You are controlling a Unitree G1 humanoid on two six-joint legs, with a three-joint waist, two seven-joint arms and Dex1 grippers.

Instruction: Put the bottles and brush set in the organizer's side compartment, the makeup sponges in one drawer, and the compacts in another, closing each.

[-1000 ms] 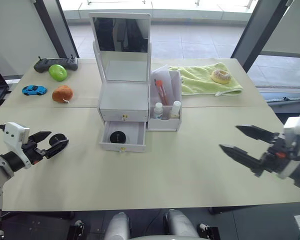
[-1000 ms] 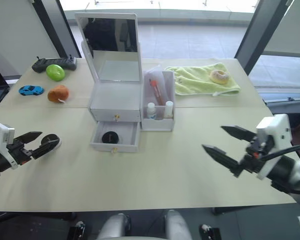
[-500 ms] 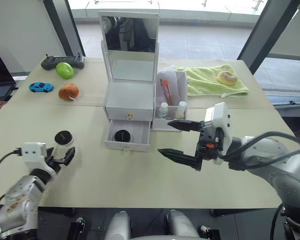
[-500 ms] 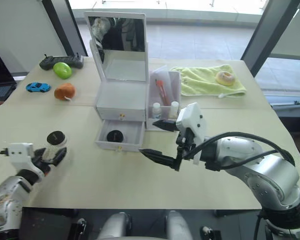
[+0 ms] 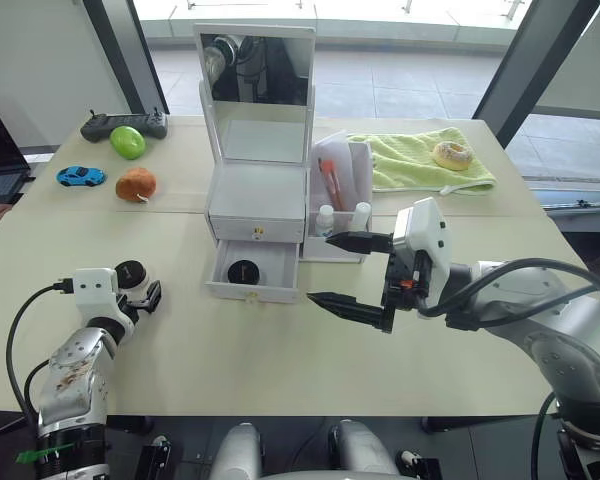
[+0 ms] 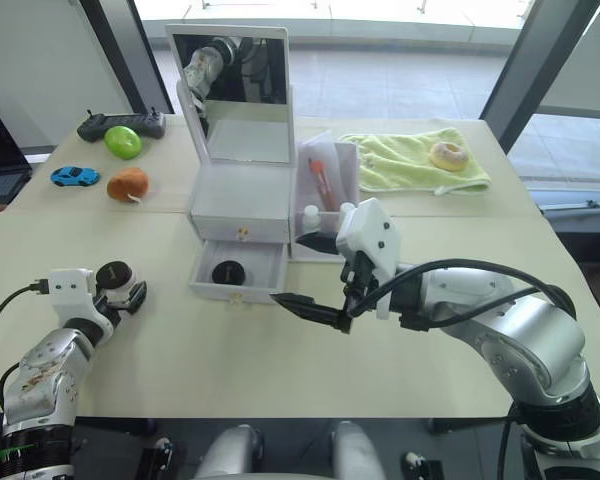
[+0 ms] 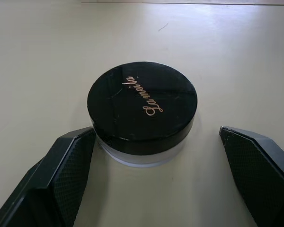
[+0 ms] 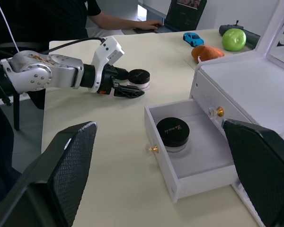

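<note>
The white organizer (image 5: 255,190) with its mirror stands mid-table. Its lower drawer (image 5: 255,285) is pulled out and holds one black compact (image 5: 244,271). The upper drawer is shut. Two bottles (image 5: 361,213) and the brush set (image 5: 330,182) stand in the side compartment (image 5: 342,205). A second black compact (image 7: 143,106) sits on the table left of the drawer, between the fingers of my open left gripper (image 5: 137,292), which do not clamp it. My right gripper (image 5: 320,267) hovers open just right of the open drawer, holding nothing. The makeup sponges are out of view.
A green towel (image 5: 410,160) with a donut (image 5: 445,153) lies at the back right. At the back left are a controller (image 5: 125,124), a green apple (image 5: 128,141), a blue toy car (image 5: 80,176) and an orange ball (image 5: 135,184). A person's hand (image 8: 151,23) rests by a laptop.
My left gripper has come up to the compact on the table and now straddles it. My right gripper swung in from the far right to the drawer front.
</note>
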